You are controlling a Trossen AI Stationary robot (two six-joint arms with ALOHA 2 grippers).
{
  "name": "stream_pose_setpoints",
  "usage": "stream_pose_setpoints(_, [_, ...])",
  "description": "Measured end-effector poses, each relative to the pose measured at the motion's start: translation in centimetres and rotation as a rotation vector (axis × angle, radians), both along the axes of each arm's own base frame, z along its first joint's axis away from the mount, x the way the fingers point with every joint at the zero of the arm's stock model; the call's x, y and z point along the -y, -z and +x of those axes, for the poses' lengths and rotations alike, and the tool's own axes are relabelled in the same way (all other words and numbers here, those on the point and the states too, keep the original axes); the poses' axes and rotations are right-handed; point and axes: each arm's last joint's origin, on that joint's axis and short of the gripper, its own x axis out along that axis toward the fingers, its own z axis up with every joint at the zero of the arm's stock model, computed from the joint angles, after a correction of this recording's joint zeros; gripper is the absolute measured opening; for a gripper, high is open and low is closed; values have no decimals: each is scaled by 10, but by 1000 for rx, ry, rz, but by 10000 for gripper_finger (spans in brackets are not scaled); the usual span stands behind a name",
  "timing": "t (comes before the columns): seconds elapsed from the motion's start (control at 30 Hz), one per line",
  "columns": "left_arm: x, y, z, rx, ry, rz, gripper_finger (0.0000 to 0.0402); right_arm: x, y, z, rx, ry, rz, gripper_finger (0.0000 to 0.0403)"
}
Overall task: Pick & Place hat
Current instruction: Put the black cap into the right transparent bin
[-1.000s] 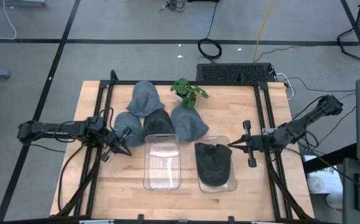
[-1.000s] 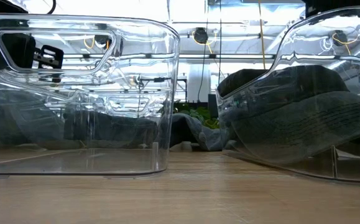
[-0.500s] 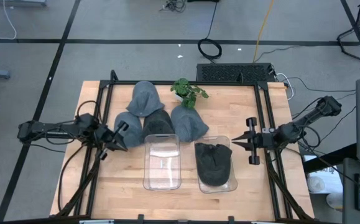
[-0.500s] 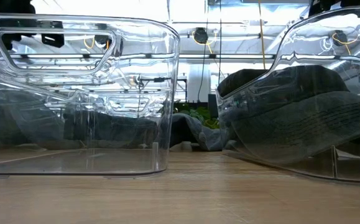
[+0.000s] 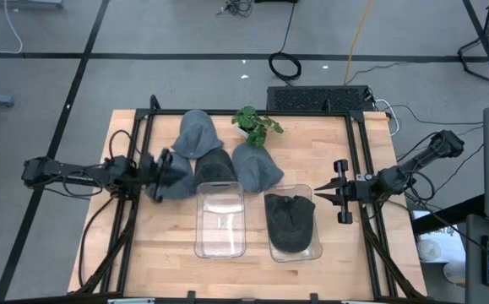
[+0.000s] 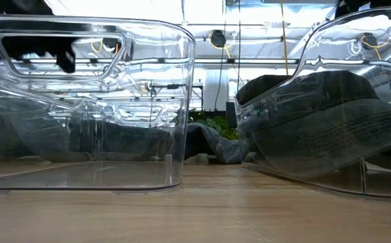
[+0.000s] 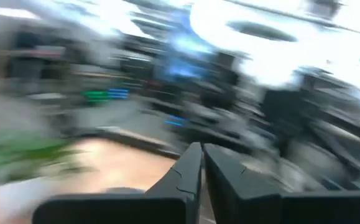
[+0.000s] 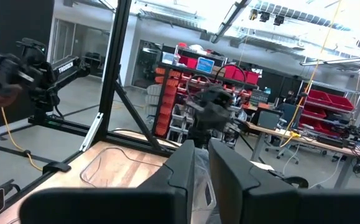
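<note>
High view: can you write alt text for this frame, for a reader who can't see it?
Seen from above, a wooden table holds two clear bins: the left bin empty, the right bin containing a dark hat. Four hats cluster behind them beside a small green plant. The left end effector is over the leftmost hat; the right end effector waits beside the right bin.

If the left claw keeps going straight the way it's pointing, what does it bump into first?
Probably nothing on the table: the left gripper points about level and already hangs over the edge of the grey hat at the left end of the pile. It would probably pass above the hats.
</note>
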Motion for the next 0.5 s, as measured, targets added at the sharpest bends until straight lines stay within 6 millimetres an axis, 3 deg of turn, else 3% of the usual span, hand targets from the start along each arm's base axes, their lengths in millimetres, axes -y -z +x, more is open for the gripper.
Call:
stream_pose_setpoints(0.1, [-4,1,1,2,-100,-71,26,0,0,0,0,0,0,40])
stream_pose_setpoints(0.2, [-3,1,4,-21,-50,-85,26,0,0,0,0,2,-12,37])
stream_pose_setpoints(0.3, [-4,-13,10,-39,-23,-101,26,0,0,0,1,5,-27,36])
stream_pose_setpoints(0.5, [-12,-43,35,-443,-156,-80,63,0,-3,0,31,10,-30,40])
